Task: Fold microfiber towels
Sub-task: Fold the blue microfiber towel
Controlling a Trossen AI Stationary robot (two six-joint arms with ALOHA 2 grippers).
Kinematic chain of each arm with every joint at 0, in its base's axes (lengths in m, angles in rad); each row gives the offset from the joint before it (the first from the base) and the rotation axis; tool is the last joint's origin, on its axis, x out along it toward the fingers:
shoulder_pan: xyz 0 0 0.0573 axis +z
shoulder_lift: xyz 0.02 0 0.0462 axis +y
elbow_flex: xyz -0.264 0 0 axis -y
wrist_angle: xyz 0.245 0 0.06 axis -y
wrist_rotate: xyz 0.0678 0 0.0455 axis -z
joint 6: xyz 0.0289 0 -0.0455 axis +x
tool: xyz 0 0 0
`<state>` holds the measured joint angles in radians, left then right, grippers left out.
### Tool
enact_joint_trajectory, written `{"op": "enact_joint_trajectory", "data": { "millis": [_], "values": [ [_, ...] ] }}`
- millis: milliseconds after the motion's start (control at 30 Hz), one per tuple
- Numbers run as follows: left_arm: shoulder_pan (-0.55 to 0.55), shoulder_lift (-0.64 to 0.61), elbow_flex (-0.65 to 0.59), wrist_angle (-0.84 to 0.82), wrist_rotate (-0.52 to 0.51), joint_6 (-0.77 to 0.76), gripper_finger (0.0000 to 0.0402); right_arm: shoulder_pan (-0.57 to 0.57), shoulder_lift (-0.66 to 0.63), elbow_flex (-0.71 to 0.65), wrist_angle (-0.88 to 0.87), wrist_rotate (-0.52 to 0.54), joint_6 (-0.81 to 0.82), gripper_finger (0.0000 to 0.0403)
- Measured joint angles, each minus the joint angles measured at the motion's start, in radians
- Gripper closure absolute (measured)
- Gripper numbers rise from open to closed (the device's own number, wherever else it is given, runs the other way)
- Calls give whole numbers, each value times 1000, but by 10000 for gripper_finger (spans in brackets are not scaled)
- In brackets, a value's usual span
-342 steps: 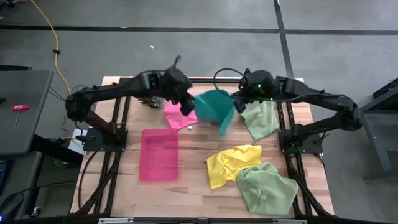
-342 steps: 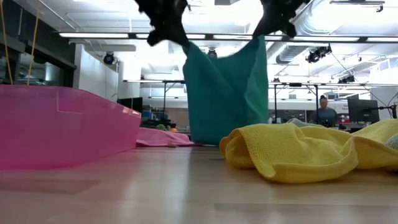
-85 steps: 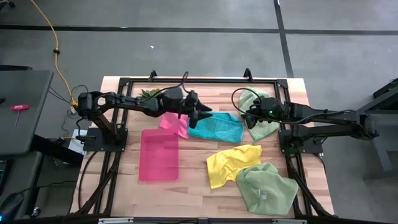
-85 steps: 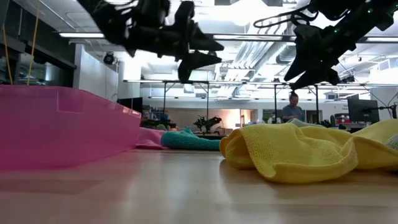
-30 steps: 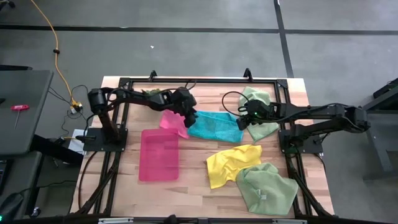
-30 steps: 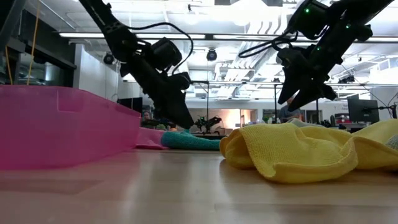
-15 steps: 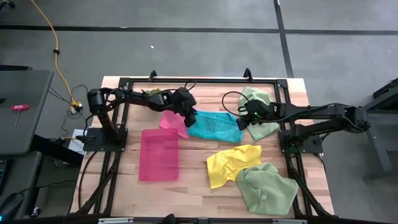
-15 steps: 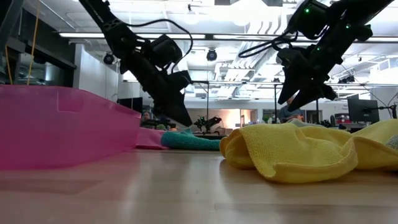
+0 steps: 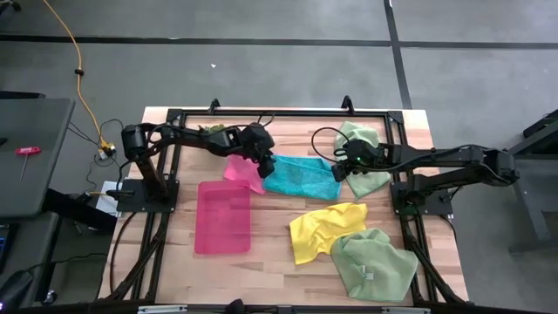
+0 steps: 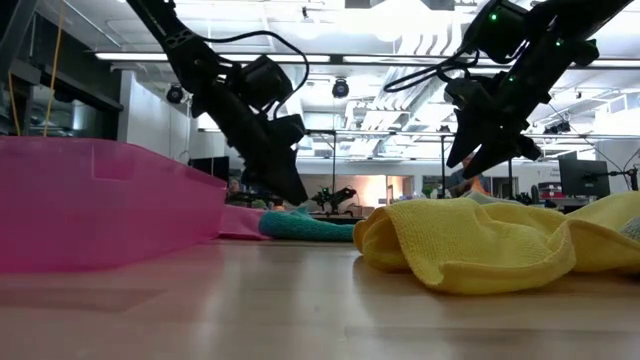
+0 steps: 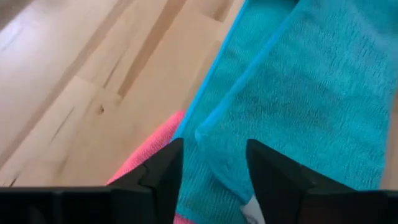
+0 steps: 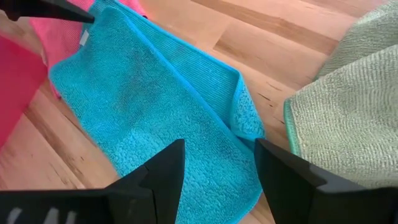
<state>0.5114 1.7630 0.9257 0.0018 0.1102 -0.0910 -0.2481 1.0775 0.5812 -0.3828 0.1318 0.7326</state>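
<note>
The teal towel (image 9: 302, 176) now lies folded flat at the counter's (image 9: 270, 253) centre, toward twelve o'clock. The left claw (image 9: 261, 161) has let go at its nine o'clock edge; the right claw (image 9: 340, 164) hovers open and empty at three o'clock. One fold looks done.

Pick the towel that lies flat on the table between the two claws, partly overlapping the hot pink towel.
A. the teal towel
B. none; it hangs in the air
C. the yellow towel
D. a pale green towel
A: the teal towel lies spread on the wood, its edge over the hot pink towel, with the left claw at one end and the right claw at the other.
</note>
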Motion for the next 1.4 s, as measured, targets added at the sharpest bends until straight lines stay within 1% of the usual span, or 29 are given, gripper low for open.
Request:
{"op": "enact_joint_trajectory", "data": {
  "millis": [100, 200, 433, 533, 633, 733, 833, 900, 1200, 1400],
  "values": [
    [0, 0, 0, 7, 20, -3, 212, 0, 0, 0, 0, 1, 0, 217],
    [0, 6, 0, 11, 28, -3, 208, 0, 0, 0, 0, 2, 0, 217],
    [-9, 46, 0, 19, 35, 13, 225, 0, 0, 0, 0, 9, 0, 217],
    [-17, 46, 0, 23, 36, 45, 242, 0, 0, 0, 0, 12, 0, 217],
    [-24, 46, 0, 4, 36, 79, 272, 0, 0, 0, 0, 26, 0, 217],
    [-32, 46, 0, 0, 31, 95, 316, 0, 0, 0, 0, 28, 0, 217],
    [-35, 33, 0, -4, 14, 95, 370, 0, 0, 0, 0, 28, 0, 217],
    [-35, 18, 0, -2, 12, 95, 393, 0, 0, 0, 0, 35, 0, 217],
    [-34, -81, 0, -15, -32, 95, 399, 0, 0, 0, 0, 51, 3, 217],
    [-34, -112, 0, -84, -57, 69, 401, 0, 0, 0, 0, 51, 10, 217]
  ]
}}
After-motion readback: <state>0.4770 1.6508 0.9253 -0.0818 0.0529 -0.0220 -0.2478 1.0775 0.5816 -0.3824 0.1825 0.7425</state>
